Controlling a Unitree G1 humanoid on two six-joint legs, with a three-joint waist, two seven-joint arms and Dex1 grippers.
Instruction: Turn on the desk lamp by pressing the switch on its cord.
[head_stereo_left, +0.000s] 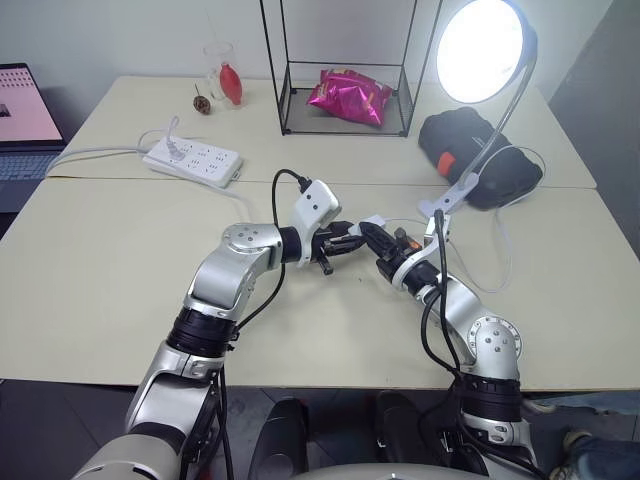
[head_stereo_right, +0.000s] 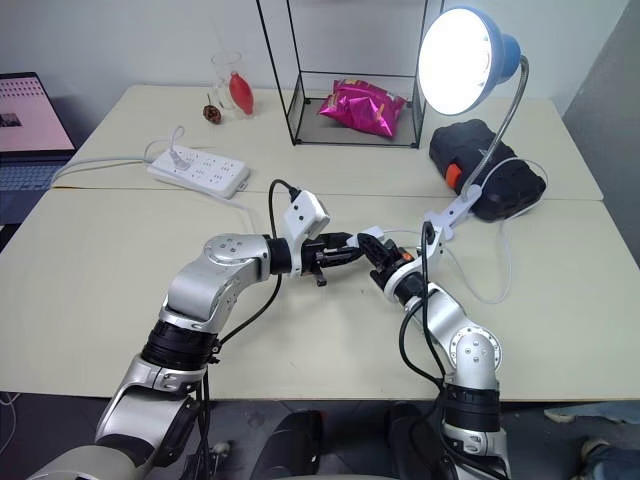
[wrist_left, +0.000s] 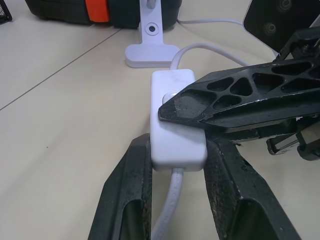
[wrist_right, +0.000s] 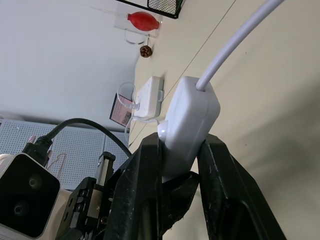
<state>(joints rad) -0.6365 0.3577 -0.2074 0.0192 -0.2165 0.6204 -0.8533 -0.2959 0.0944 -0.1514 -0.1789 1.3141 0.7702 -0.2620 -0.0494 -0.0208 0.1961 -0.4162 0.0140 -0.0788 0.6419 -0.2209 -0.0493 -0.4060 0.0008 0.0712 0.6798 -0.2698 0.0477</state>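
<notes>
We see a pale tabletop (head_stereo_left: 120, 250) against a white wall, the desk lamp (head_stereo_left: 482, 48) lit at its far right. At mid-table the left claw (wrist_left: 175, 165) grips the switch (wrist_left: 172, 117) on the cord (wrist_left: 167, 210), while the right claw (wrist_right: 180, 165) is clenched on the switch too. A power strip (head_stereo_left: 195, 160), wire rack (head_stereo_left: 345, 70) and laptop (head_stereo_left: 25, 110) sit beyond.
</notes>
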